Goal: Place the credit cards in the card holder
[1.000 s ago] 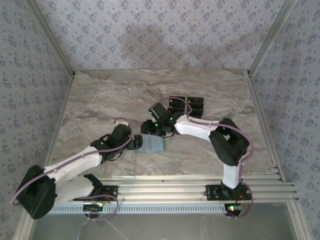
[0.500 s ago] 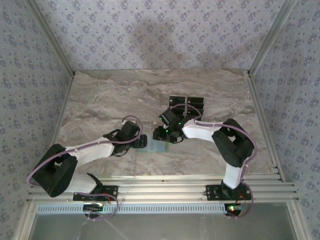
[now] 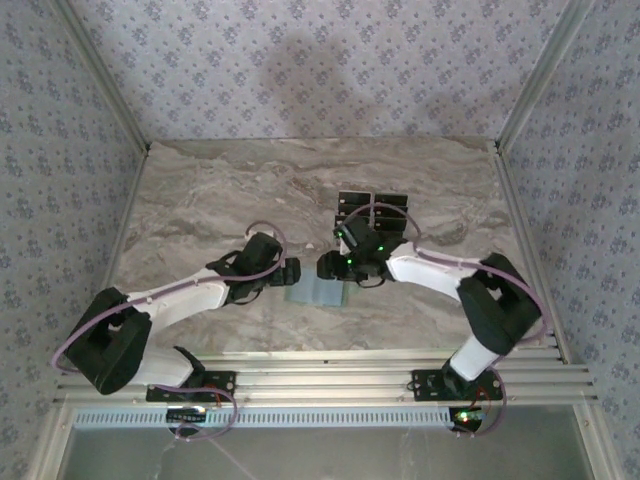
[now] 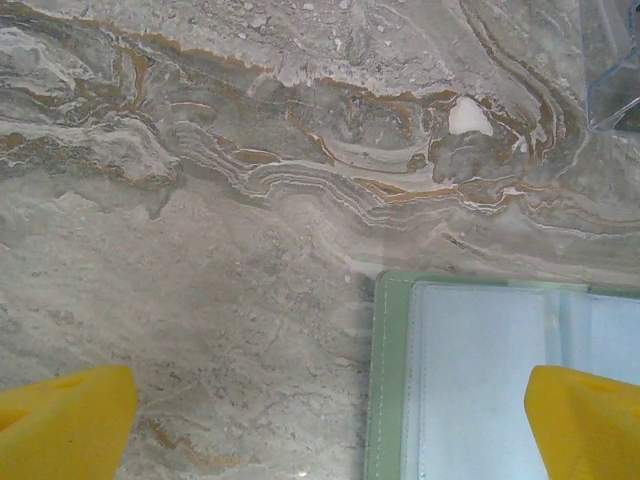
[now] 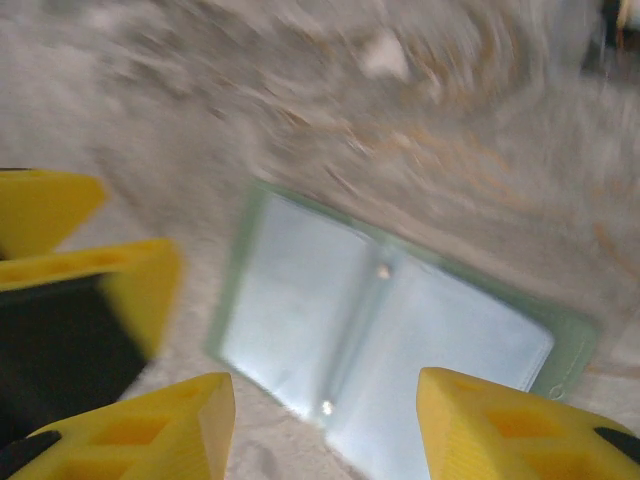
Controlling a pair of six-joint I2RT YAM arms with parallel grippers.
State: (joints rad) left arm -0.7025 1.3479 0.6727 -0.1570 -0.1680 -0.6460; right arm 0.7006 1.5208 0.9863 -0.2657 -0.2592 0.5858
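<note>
the card holder [image 3: 322,293] lies open and flat on the marble table [image 3: 200,200], near its front edge and between the two arms. in the left wrist view its pale green rim and grey-blue lining [image 4: 480,390] show clearly, and the pockets that can be seen hold nothing black. the right wrist view gives both panels [image 5: 380,340], also with no dark card in them (that picture is smeared, so a thin edge could be missed).

the credit cards [image 3: 373,210] sit in a group further back on the table, behind the right arm's wrist and apart from the holder. judging by that, no card has gone in yet and the whole job of loading is left: fetch a card, bring it over, slide it into a pocket, and repeat for each one.

the left gripper [image 3: 291,272] hangs at the holder's left edge with its yellow fingers spread as wide as they go, one over bare table and one over the lining [image 4: 330,405]; it has hold of nothing. the right gripper [image 3: 328,266] hovers just behind the holder with its fingers about half apart [image 5: 320,400], and only table and holder show in the gap. the yellow shapes [image 5: 95,285] at the left of that view are probably the other gripper's fingers.
</note>
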